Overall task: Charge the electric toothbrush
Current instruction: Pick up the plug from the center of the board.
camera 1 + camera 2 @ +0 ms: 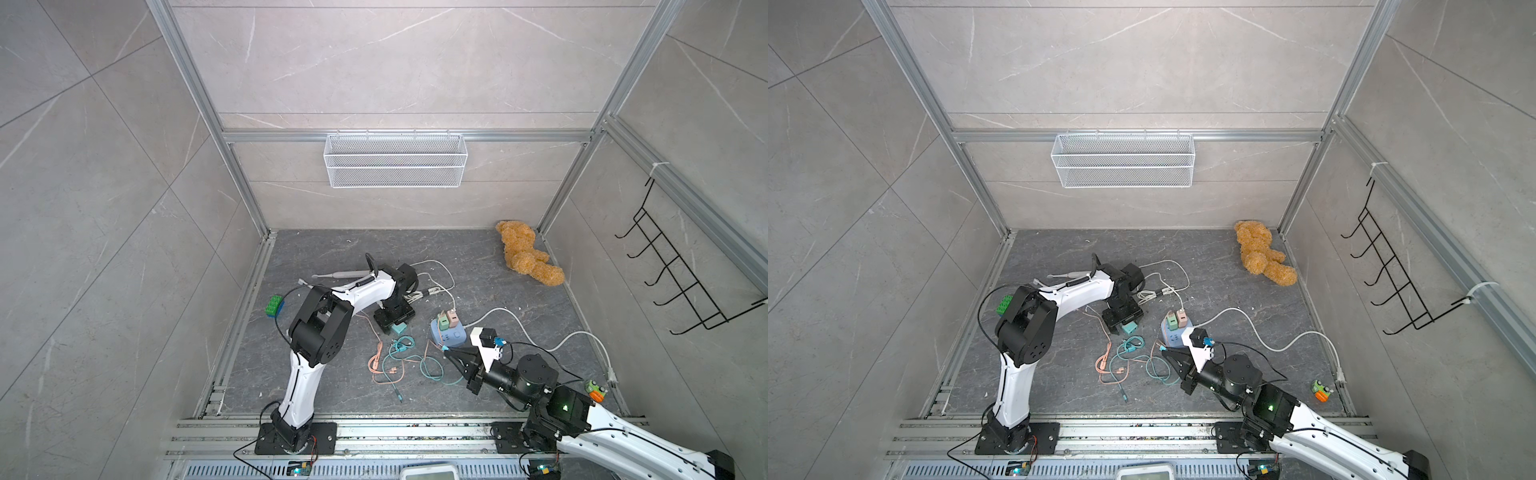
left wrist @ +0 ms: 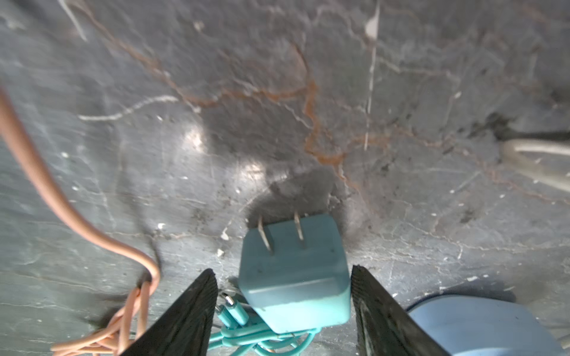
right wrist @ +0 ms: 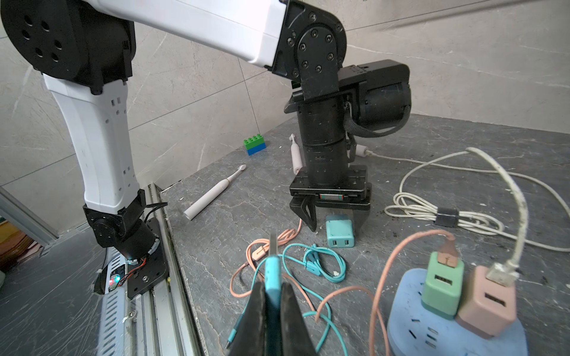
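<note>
The left gripper (image 2: 282, 269) is pointed down near the power strip (image 3: 410, 326), jaws spread around a teal adapter (image 3: 339, 235). A teal plug (image 3: 273, 271) is pinched by the right gripper (image 3: 273, 287) beside the strip; the toothbrush (image 3: 216, 191) is laid well apart.

The dark, veined counter (image 1: 478, 257) carries a scatter of things. A tan teddy bear (image 1: 528, 253) lies in its far right corner, and a green-and-blue toy brick (image 1: 274, 306) sits at the left edge. A white toothbrush (image 3: 212, 194) lies flat near the brick, with a second toothbrush (image 3: 295, 157) beyond it. A bundled white cable (image 3: 431, 212) rests mid-counter. Nearer the front are a blue power strip (image 3: 410, 323), a teal adapter (image 3: 340, 235), loops of teal cable (image 3: 313, 262) tangled with a salmon cable (image 1: 376, 361), and a small green-and-orange toy (image 1: 595, 390) at the right edge.
</note>
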